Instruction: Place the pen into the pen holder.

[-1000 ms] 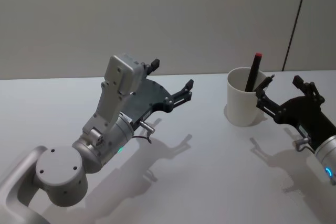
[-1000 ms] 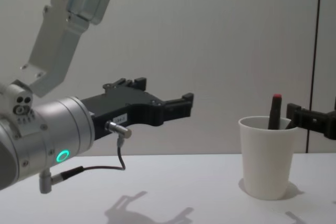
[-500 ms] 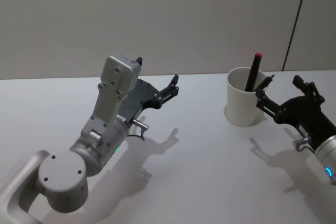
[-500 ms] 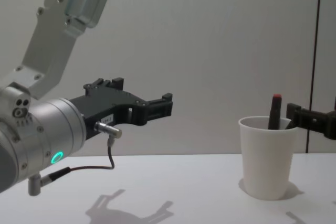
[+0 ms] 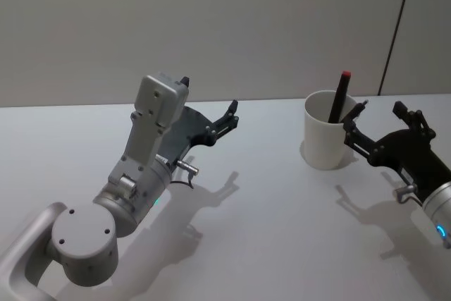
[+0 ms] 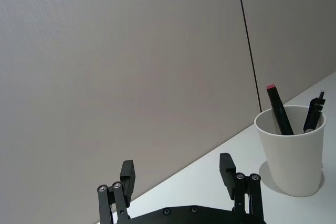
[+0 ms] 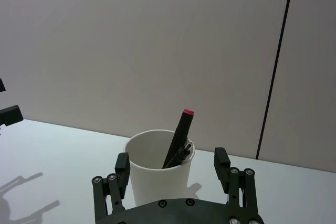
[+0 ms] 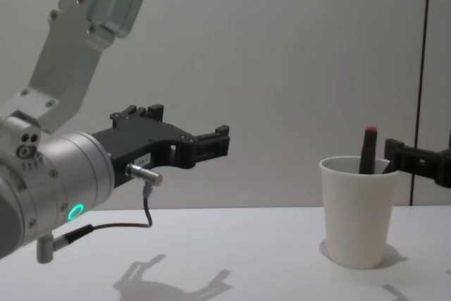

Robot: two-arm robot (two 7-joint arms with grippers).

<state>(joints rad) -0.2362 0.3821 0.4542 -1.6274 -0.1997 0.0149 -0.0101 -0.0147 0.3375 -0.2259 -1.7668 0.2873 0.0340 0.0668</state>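
Note:
The pen holder (image 5: pixel 327 140), a white paper cup, stands upright at the table's back right. A black pen (image 5: pixel 338 98) with a red cap leans inside it, its top above the rim. The left wrist view shows the pen holder (image 6: pixel 290 156), the red-capped pen (image 6: pixel 279 113) and a second dark pen (image 6: pixel 313 117) next to it. My right gripper (image 5: pixel 380 108) hovers open just right of the cup, holding nothing; in its wrist view the right gripper (image 7: pixel 171 159) faces the pen holder (image 7: pixel 157 177) and pen (image 7: pixel 178 139). My left gripper (image 5: pixel 209 96) is open and empty, raised at mid-table, well left of the cup.
The white table (image 5: pixel 282 244) runs to a plain grey wall with a dark vertical seam (image 5: pixel 398 26). In the chest view the left gripper (image 8: pixel 190 130) hangs high above the table, and the pen holder (image 8: pixel 354 213) stands at the right.
My left gripper has drawn back to the left, away from the cup, then held almost still over the last half second. The right arm, cup and pens have not moved.

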